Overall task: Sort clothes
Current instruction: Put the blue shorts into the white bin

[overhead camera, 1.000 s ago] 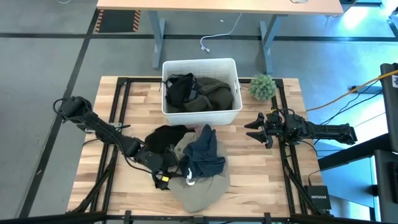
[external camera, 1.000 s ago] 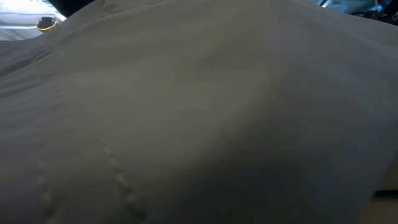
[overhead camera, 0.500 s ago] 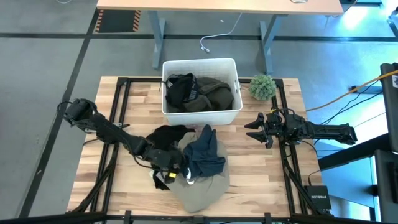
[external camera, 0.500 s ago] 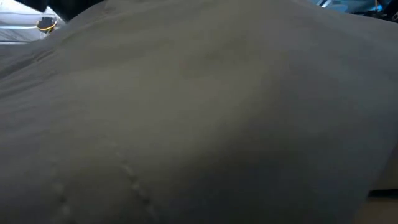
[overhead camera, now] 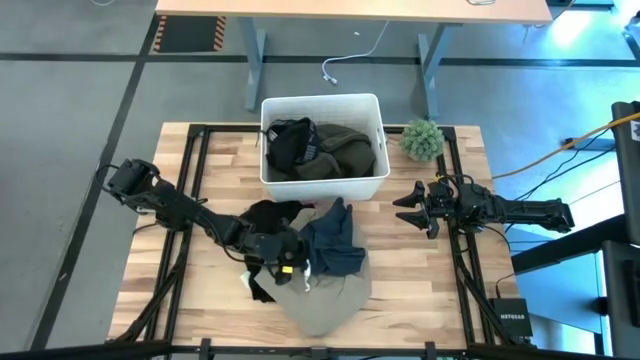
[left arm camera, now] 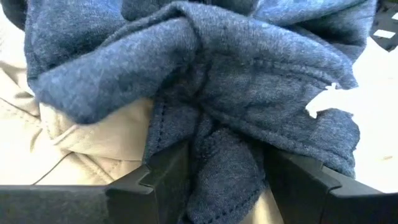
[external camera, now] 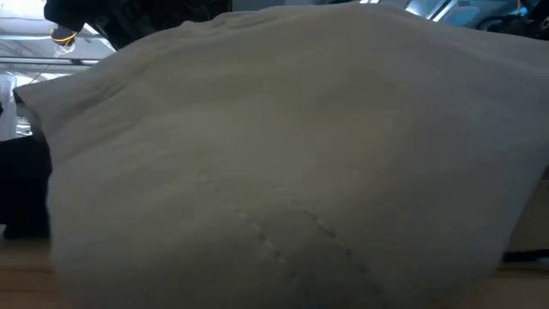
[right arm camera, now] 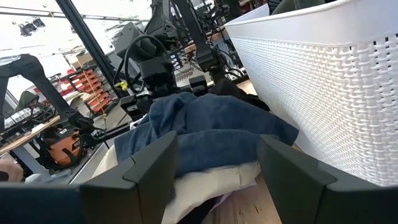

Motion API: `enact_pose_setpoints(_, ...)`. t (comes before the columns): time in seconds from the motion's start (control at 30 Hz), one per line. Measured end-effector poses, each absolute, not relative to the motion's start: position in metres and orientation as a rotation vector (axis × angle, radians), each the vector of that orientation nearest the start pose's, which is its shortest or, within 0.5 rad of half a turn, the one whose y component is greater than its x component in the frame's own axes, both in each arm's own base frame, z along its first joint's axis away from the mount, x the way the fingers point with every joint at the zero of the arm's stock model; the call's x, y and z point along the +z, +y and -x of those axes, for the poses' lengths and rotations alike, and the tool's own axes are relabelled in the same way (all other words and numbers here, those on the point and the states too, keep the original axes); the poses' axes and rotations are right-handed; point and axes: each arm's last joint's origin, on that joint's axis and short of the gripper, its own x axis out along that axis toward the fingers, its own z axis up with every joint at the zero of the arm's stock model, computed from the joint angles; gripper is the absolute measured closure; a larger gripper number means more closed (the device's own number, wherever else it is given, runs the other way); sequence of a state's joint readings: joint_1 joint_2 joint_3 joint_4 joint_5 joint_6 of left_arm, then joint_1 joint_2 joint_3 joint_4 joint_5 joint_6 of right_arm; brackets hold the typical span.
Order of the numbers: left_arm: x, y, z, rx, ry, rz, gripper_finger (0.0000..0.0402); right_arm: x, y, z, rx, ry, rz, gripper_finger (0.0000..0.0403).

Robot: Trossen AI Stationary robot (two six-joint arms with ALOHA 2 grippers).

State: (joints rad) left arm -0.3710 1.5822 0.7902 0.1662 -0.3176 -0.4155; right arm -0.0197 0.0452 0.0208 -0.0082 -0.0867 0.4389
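Blue soft cloth (left arm camera: pixel 205 93) lies on the beige garment (overhead camera: pixel 325 300) in front of the bin (overhead camera: pixel 322 140), floppy and light, so you pinch its bunched fold with the left gripper (left arm camera: pixel 217 174), whose fingers stand apart around it

The left gripper (overhead camera: pixel 290 268) reaches into the heap of clothes (overhead camera: pixel 315 270) at the table's (overhead camera: pixel 420 300) middle; a fold of one garment (left arm camera: pixel 230 118) sits between its spread jaws, another (left arm camera: pixel 93 143) beneath and beside them. Behind the heap stands the bin (overhead camera: pixel 323 108), holding more garments (overhead camera: pixel 320 150). The right gripper (overhead camera: pixel 408 208) waits right of the heap, jaws spread, the plant (overhead camera: pixel 421 139) behind it.
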Motion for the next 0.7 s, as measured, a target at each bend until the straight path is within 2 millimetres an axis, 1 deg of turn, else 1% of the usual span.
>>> enact_pose_setpoints(0.43, 0.1792, -0.1058, -0.2969, 0.068, 0.585, 0.168, 0.0203, 0.1661, 0.0006, -0.0993, 0.059, 0.048, -0.44, 0.0166)
enact_pose_setpoints(0.7, 0.1791, -0.1053, -0.2969, 0.089, 0.577, 0.11, 0.0203, 0.1661, 0.0005, -0.0993, 0.058, 0.047, -0.44, 0.0166)
